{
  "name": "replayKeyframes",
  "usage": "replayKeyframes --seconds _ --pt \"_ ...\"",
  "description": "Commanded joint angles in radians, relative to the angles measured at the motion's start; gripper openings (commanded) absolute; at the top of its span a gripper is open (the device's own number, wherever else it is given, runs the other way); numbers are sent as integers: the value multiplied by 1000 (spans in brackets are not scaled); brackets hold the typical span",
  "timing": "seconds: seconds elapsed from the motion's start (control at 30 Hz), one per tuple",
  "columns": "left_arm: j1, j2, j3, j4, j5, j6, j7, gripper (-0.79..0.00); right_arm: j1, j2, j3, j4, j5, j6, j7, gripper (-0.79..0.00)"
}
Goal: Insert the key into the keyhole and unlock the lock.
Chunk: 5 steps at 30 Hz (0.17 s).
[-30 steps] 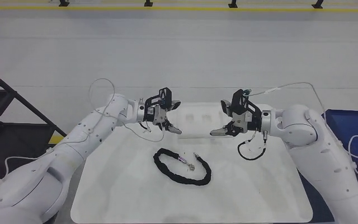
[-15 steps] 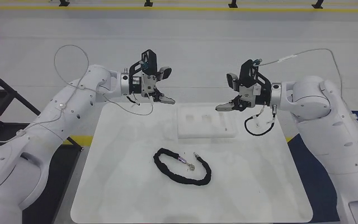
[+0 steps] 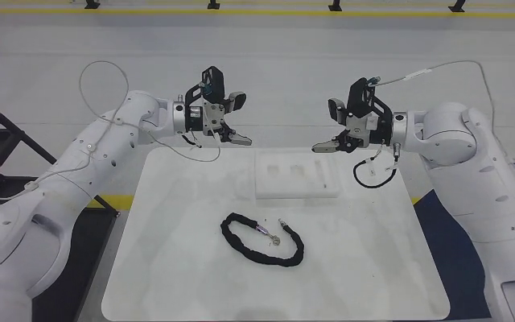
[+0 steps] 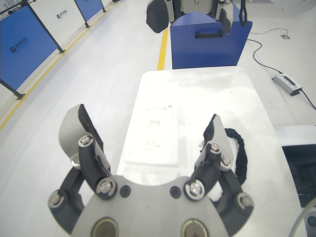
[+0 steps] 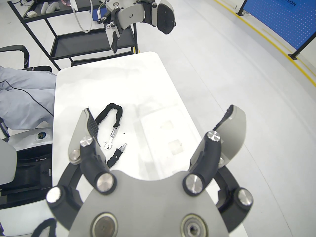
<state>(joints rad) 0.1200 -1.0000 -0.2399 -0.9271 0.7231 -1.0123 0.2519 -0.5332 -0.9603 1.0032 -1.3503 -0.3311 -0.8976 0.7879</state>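
— Anything done yet?
— Nothing, I'd say. The chain lock (image 3: 241, 248) lies mid-table (image 3: 177, 274), the key (image 3: 275, 238) stands in the right end of the foam block. Past the foam block (image 3: 294, 179), the left gripper (image 4: 148, 114) and the right gripper (image 5: 159, 110) hang spread wide, empty. Picking up, inserting and turning are all left.

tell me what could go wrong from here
The key is small and sits in the foam block, so it may get pushed rather than pinched. The chain lock lies loose and could slide during insertion. The open left gripper and right gripper must meet at one small spot and might collide.
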Motion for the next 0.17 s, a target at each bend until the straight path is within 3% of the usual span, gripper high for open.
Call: replayKeyframes --seconds 0.0,0.13 --pt "0 0 0 0 0 0 0 -1 0 0 0 0 0 0 0 0" --pt "0 0 0 0 0 0 0 -1 0 0 0 0 0 0 0 0"
